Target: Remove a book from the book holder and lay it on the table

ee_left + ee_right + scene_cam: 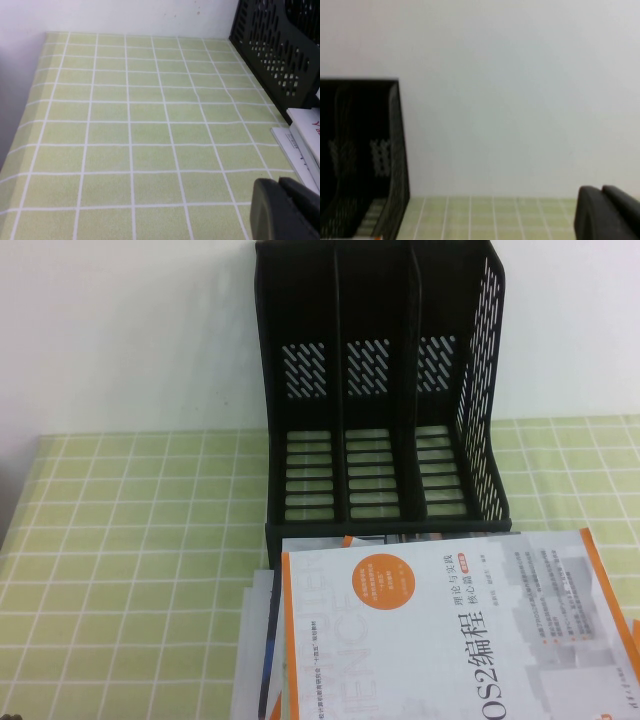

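The book [450, 630], white-grey with orange edges, an orange circle and a black "OS2" title, lies flat on the table [130, 520] in front of the book holder [385, 390]. It rests on top of other books. All three compartments of the black holder stand empty. Neither gripper shows in the high view. My left gripper [279, 182] is shut and empty, low over the green cloth to the left of the holder [280, 55]. My right gripper [602, 189] is shut and empty, raised to the right of the holder [365, 150].
Other books [262, 640] lie stacked under the OS2 book, sticking out on its left; their white edges show in the left wrist view [300, 135]. A white wall stands behind the holder. Open checked cloth [125, 125] lies to the holder's left.
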